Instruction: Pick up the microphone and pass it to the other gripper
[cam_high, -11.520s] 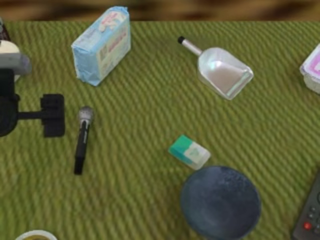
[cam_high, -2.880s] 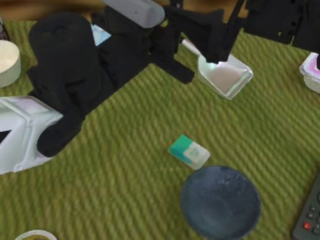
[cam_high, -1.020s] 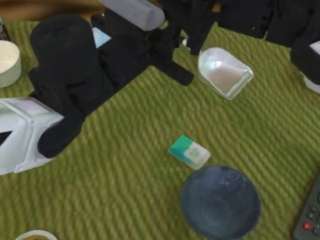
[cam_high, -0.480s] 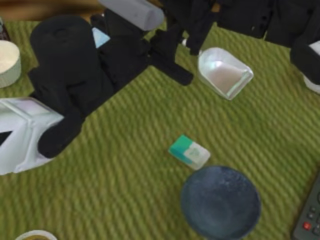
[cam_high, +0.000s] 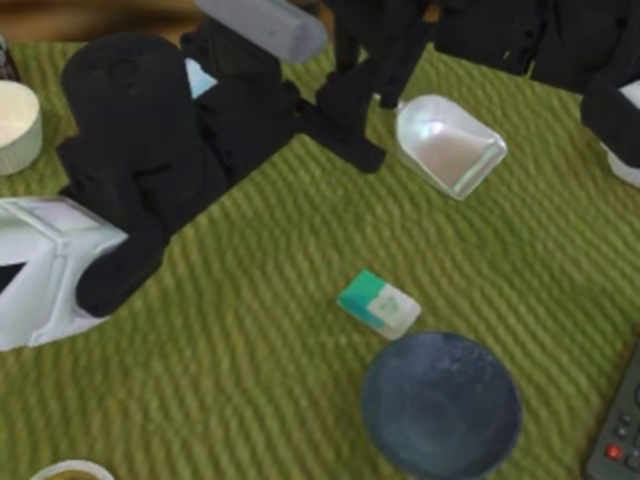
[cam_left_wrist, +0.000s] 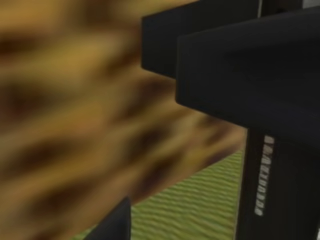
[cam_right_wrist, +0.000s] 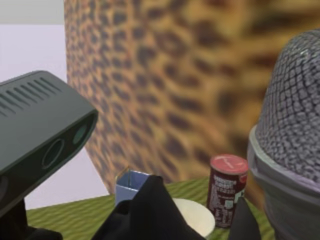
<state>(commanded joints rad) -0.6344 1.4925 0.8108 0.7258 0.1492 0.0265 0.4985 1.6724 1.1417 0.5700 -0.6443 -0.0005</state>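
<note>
Mic (cam_right_wrist: 292, 115) close at right gripper (cam_high: 372, 62), counter's far edge; both grips unreadable, so I'd confirm right's clamp before left gripper (cam_high: 345, 122) releases.

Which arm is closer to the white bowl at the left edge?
Left. My left arm lies just beside the white bowl at the table's left edge; my right arm comes in from the top right, well away.

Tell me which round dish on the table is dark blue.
The plate near the top view's lower right, beside the teal-and-white box. The other round dishes, a bowl at the left edge and one at the bottom-left corner, are white-rimmed.
</note>
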